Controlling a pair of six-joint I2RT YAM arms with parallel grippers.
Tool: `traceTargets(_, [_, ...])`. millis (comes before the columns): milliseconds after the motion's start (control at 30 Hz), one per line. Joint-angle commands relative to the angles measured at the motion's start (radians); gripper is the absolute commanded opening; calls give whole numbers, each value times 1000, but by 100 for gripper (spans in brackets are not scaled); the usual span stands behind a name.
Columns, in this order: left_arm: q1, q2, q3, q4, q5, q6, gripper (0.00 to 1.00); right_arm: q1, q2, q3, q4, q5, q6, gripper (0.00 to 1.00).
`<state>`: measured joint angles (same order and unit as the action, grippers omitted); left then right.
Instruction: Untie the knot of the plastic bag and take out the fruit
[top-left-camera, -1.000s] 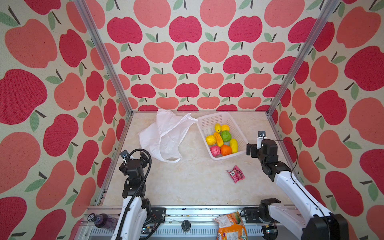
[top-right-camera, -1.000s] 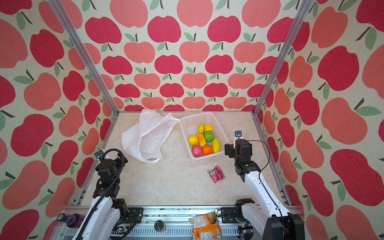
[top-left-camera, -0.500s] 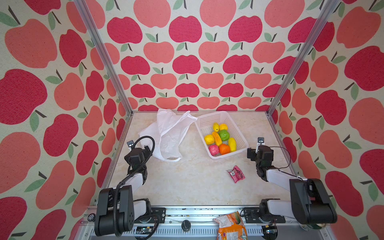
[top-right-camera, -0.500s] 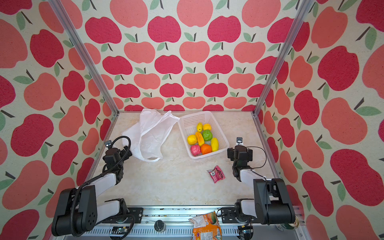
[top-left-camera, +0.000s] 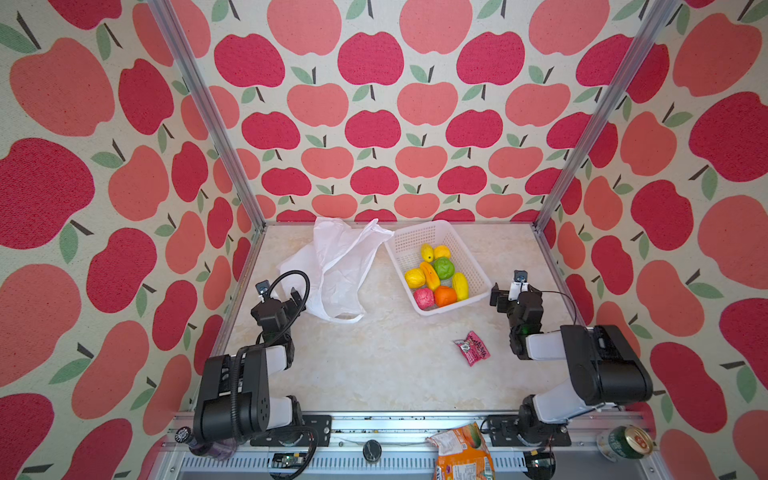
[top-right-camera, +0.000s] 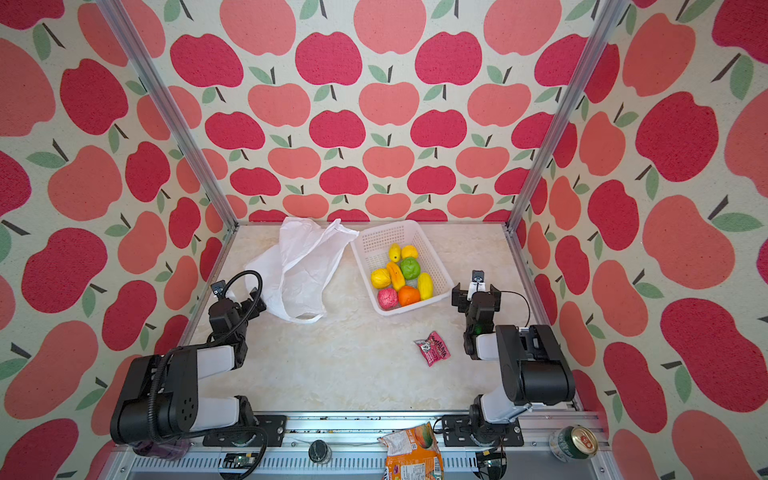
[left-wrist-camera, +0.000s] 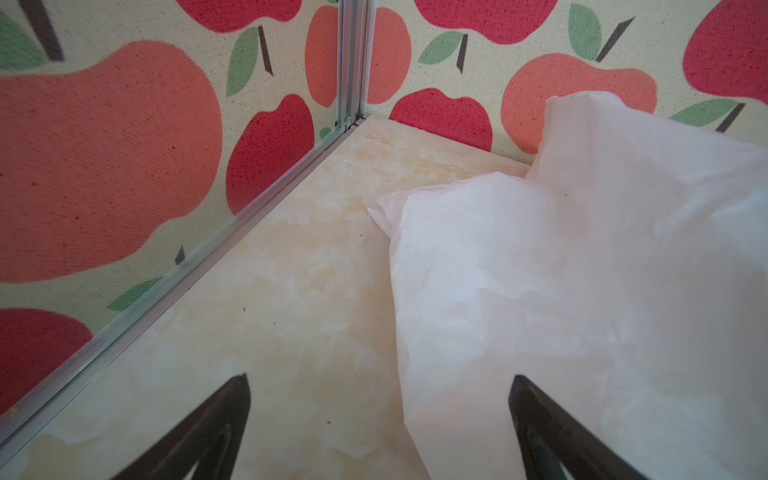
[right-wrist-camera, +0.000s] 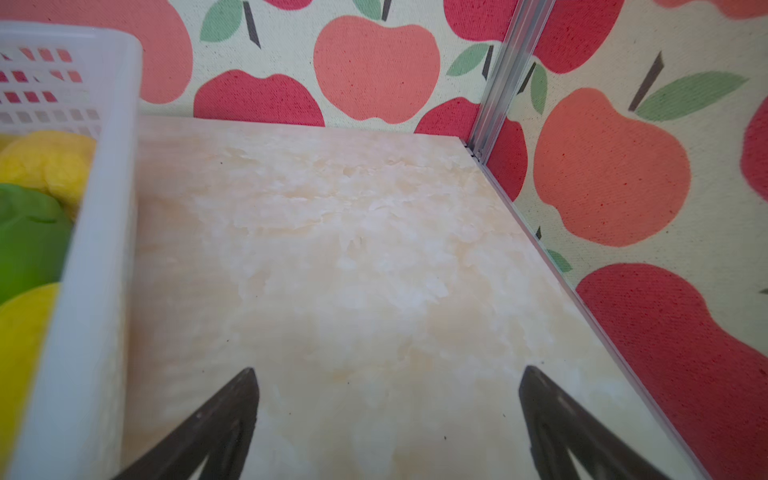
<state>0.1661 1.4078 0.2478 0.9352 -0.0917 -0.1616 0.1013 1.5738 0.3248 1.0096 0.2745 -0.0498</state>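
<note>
We see the plastic bag lying slack and mostly flat on the surface, on the L-arm side of the basket. Its far corner reaches the basket's far rim corner; touching or just short, we can't tell. One handle loop lies open on the surface at the bag's near end, approx level w/ the basket's near edge. The fruit sits inside the basket: several yellow pcs, one green, one orange, one pinkish-red, packed against each other.

L arm is folded low, on the far side of the bag from the basket. L jaws stand wide apart w/ nothing btwn them. In the L wrist view one tip is in front of the bag, the other over bare surface. Whether it touches the bag, we can't tell.

R arm is folded low on the opposite side of the basket, by its near corner. R jaws are also wide apart and empty, over bare surface. The R wrist view shows the basket wall just beside one tip, w/ yellow and green fruit behind it.

A red snack pkt lies on the surface, nearer the arm bases than the basket and apart from it. Past the surface's front edge, further still from the basket, we see an orange snack bag and a can.
</note>
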Motion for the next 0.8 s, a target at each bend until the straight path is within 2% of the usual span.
traceTargets(0, [2,119,-55,278,59,50,99,-20,-14,17,-19,-45,25,99])
traceTargets(67, [2,152,-55,303,77,53,99,-16,30,3,78,7,21,99])
traceTargets(300, [-20,208,-2,265,183,120,99,-12,23,16,46,10,16,99])
traceTargets(433, [-25,200,88,107,165,122,99,-7,23,17,41,18,11,99])
traceTargets(500, [-44,189,132,5,121,126,99,-6,22,18,43,19,11,99])
traceTargets(767, [-40,195,141,0,129,130,99,14,28,23,45,49,-6,99])
